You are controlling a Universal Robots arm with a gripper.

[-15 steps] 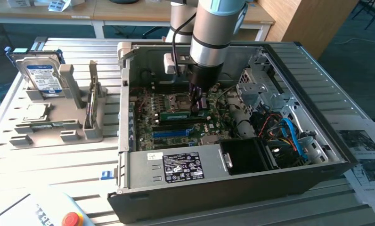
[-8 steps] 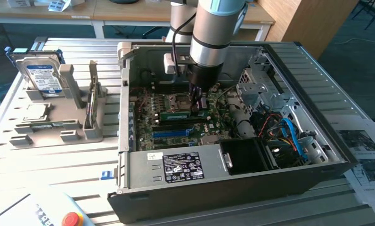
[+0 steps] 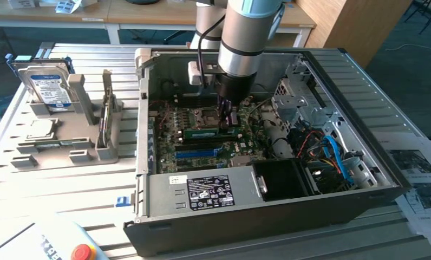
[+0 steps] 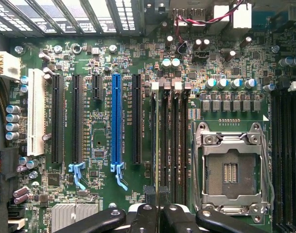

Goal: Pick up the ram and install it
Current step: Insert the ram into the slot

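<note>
The ram [image 3: 203, 130] is a long green stick held low over the motherboard inside the open computer case [image 3: 223, 219]. My gripper [image 3: 228, 120] reaches down into the case and is shut on it. In the wrist view the ram [image 4: 158, 145] shows edge-on as a thin line along the black memory slots [image 4: 174, 141], between my fingertips [image 4: 150, 195]; my gripper [image 4: 158, 198] is closed around its near end. Whether the stick sits fully in a slot I cannot tell. A second green stick [image 3: 105, 116] stands upright in the grey holder [image 3: 57, 149] at the exterior view's left.
A silver hard drive [image 3: 48, 86] with a blue-white label and a small square chip [image 3: 42, 129] rest on the holder. The empty processor socket [image 4: 233, 170] lies beside the memory slots. Cables and a drive cage [image 3: 331, 151] crowd the case's right side. A red stop button [image 3: 83, 252] sits in front.
</note>
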